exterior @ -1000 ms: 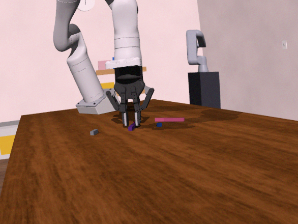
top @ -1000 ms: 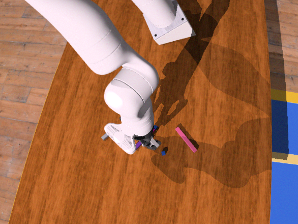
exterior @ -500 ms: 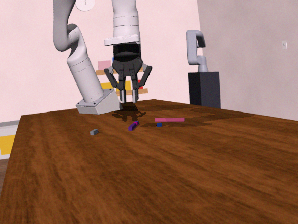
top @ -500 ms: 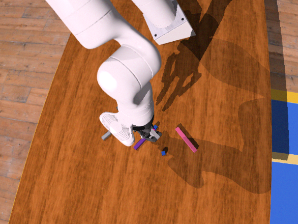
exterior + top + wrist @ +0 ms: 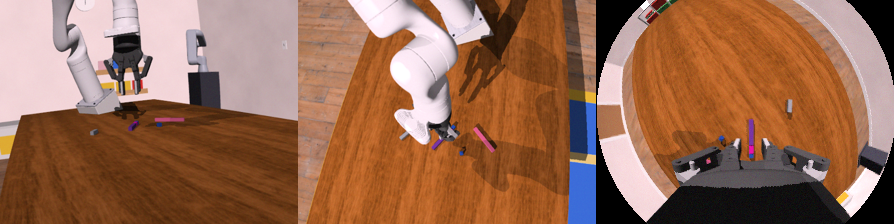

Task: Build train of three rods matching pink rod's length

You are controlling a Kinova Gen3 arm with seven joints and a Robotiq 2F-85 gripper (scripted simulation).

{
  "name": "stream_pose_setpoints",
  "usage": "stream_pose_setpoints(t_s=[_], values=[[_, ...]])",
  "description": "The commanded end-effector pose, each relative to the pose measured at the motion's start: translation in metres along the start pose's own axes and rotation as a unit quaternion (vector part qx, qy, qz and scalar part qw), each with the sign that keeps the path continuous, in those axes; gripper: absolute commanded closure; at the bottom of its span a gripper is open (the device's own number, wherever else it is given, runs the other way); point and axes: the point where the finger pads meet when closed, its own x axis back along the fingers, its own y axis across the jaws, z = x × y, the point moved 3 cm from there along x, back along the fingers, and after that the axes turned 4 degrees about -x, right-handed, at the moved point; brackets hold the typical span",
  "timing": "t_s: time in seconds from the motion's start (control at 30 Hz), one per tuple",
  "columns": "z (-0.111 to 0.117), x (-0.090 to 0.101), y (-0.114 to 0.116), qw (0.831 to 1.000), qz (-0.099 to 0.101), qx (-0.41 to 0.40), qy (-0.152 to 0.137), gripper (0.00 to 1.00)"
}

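Fingers of the black two-finger gripper hang parted and empty, well above the brown wooden table; beneath it lies the purple rod flat, with a short magenta rod and a small blue rod at its far end; the long pink rod lies apart to one side, another blue cube-like rod just beside it; a grey rod sits well apart.

Surface: brown wood grain, slight sheen. Arm: glossy white plastic. Pincer: matt black. Rods beside pincer, pink rod included: matt, smooth.
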Motion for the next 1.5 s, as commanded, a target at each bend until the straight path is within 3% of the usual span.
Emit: stream_pose_setpoints(t_s=[0.0, 0.67, 0.83, 1.13, 1.47], values=[[0.0, 0.001, 0.0, 1.0, 0.001, 0.0, 0.001, 0.0], [0.0, 0.004, 0.0, 1.0, 0.001, 0.0, 0.001, 0.0], [0.0, 0.02, 0.0, 1.0, 0.001, 0.0, 0.001, 0.0], [0.0, 0.068, 0.0, 1.0, 0.001, 0.0, 0.001, 0.0], [0.0, 0.089, 0.0, 1.0, 0.001, 0.0, 0.001, 0.0]])
